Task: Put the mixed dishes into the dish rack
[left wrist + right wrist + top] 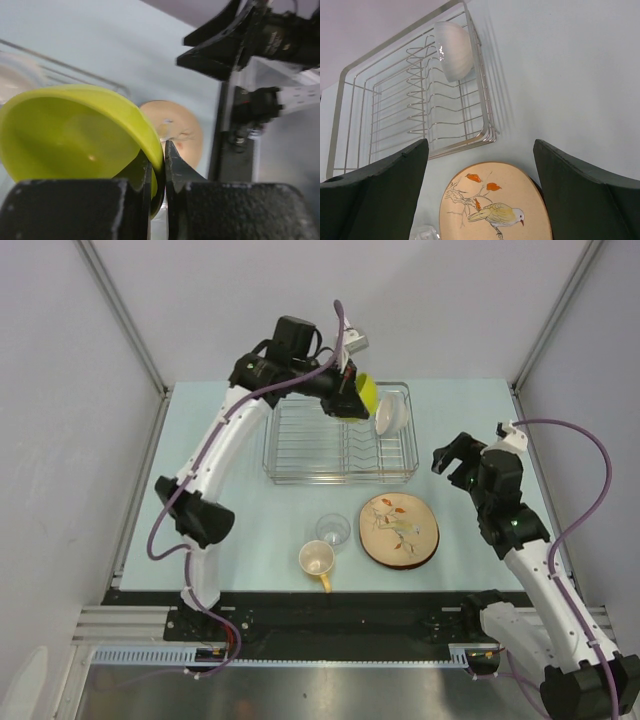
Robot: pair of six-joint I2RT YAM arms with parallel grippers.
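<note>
My left gripper point(352, 392) is shut on the rim of the lime-green bowl point(366, 394) and holds it above the far right part of the chrome dish rack point(300, 475). In the left wrist view the bowl point(75, 135) fills the left half and its rim sits between the fingers. The white bowl point(391, 416) leans on its side in the rack's right end, also in the right wrist view point(454, 50). My right gripper point(452, 462) is open and empty above the table, behind and to the right of the wooden plate point(398, 529) with a bird and leaf pattern. The clear glass point(333, 531) and yellow-orange mug point(317, 561) stand in front of the rack.
The wooden plate point(495, 205) lies on a dark-rimmed plate, only an edge of which shows. Grey walls close the table on the left, right and back. The arm bases sit along the near rail.
</note>
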